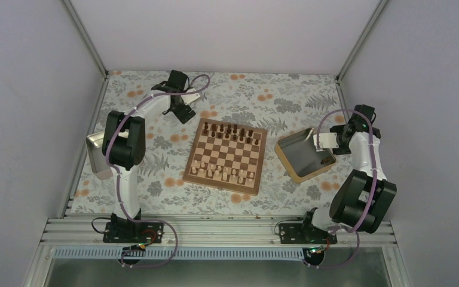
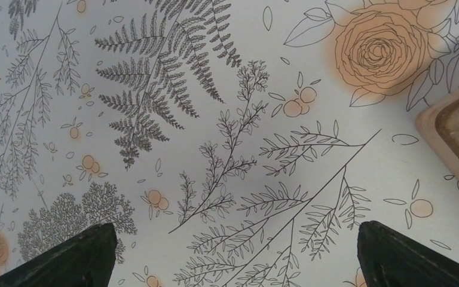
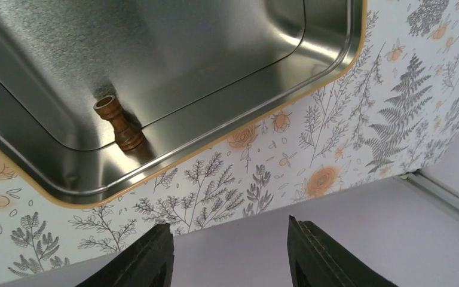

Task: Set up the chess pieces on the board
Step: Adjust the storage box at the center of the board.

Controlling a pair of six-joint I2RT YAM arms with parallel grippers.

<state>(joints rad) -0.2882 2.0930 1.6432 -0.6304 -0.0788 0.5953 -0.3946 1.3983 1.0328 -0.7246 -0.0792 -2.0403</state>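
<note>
Board: wooden, light and dark squares, flat on the flowery cloth.
Dark chess pieces: most in rows along the far side of the board, too small to name.
One more dark piece: not on the board, inside the tray and close to its wall near a corner.
Pale pieces: in rows along the near side of the board.
Tray: shiny metal with a tan rim, just to the right of the board, not touching it.
Metal tin: well to the left of the board, by the left arm.
Left gripper: beyond the far left corner of the board, over bare cloth, fingers spread wide, nothing between them.
Right gripper: to the right of the board, above the tray's right edge, fingers apart, holding nothing.
</note>
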